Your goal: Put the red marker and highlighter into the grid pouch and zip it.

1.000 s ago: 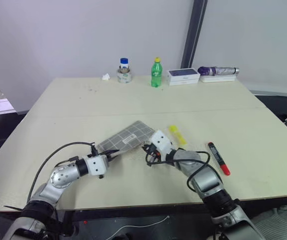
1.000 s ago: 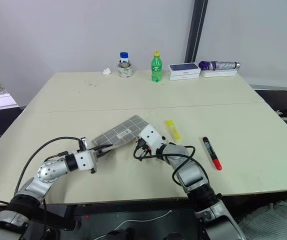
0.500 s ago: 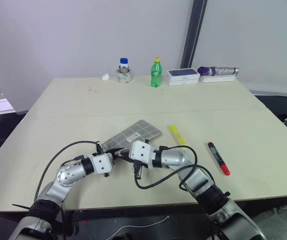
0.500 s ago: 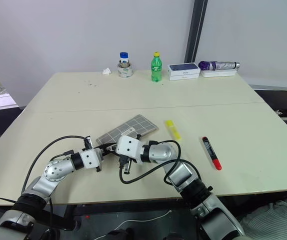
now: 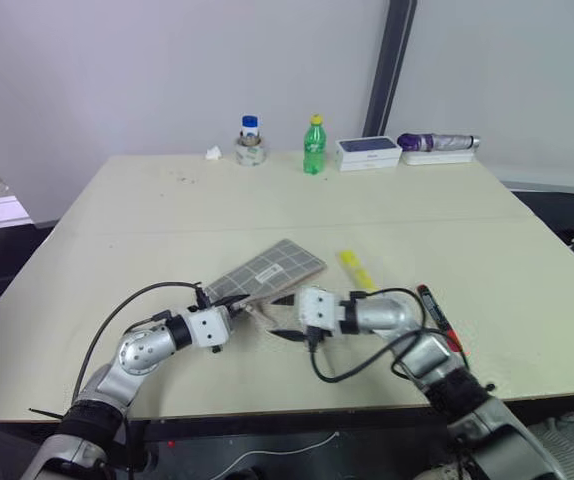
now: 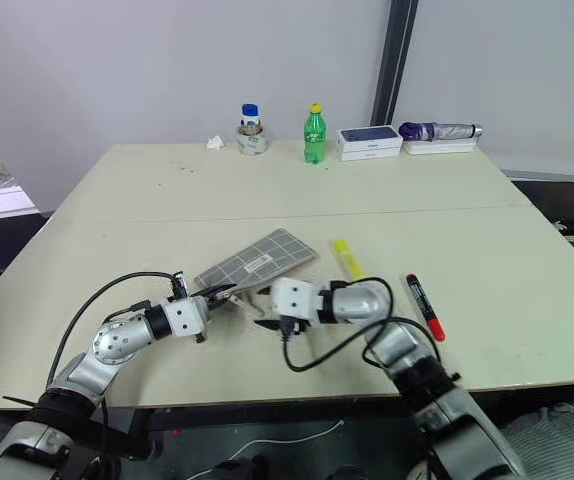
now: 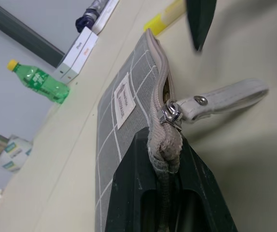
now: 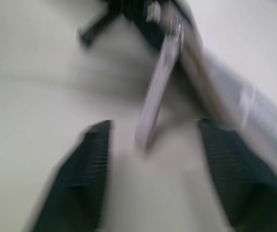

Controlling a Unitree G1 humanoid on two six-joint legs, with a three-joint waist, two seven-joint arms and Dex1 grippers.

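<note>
While left pincer (image 7: pixel 166 159) clamps grid pouch (image 5: pixel 267 271), right pincer (image 8: pixel 158 169) released pull.

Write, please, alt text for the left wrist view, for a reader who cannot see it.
The left gripper is shut on the end of the grid pouch, just behind the zipper slider, whose pale pull tab sticks out over the table. Beyond lie the highlighter, a green bottle and a white-and-blue box.

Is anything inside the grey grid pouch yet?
Can't tell. The grid pouch shows only a dark slit by its zipper. The highlighter and the red marker lie on the table.
</note>
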